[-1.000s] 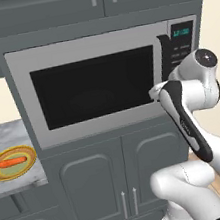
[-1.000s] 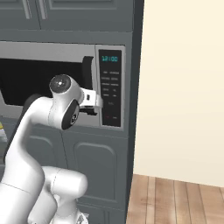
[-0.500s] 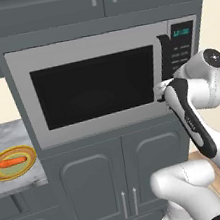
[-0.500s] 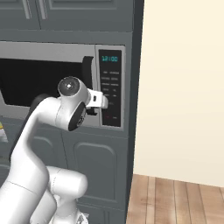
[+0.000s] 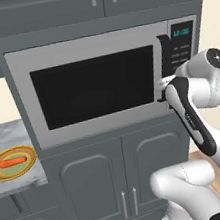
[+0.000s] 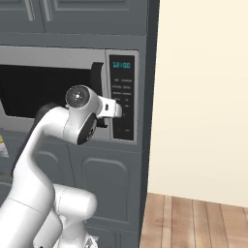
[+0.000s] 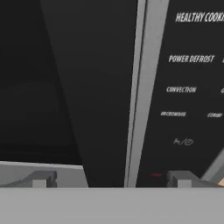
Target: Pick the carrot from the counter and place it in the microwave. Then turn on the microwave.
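Reaching for the handle: the gripper [image 7: 109, 179] sits at the lower end of the microwave's dark bar handle [image 5: 166, 62], fingertips [image 7: 41, 178] spread wide with the bar rising between them in the hand view; nothing is gripped yet.
Carrot: far left of the microwave [image 5: 92, 84], the carrot [image 5: 13, 162] lies on the yellow-rimmed plate [image 5: 15, 172], untouched, well apart from the arm.
Counter: the marble counter [image 5: 5, 137] carries the plate, left of the microwave and lower than its door.
Door: the black glass door [image 5: 95, 86] looks fully shut, so opening it is, by my reading, the step in hand, before any carrot move.
Doing it well: centre the bar between the fingers, close firmly, then pull along the door's arc, not straight back; the hinge seems to be on the door's left edge. A grip this low on the bar may slip off its end.
Keypad: right of the handle, the keypad [image 6: 124, 101] with its cyan display [image 6: 121, 64] lies just beside the fingers; keep them off the buttons.
Room: dark grey cabinets [image 5: 120, 176] sit below the microwave; to its right, a cream wall [image 6: 203, 97] and wooden floor [image 6: 193, 223].
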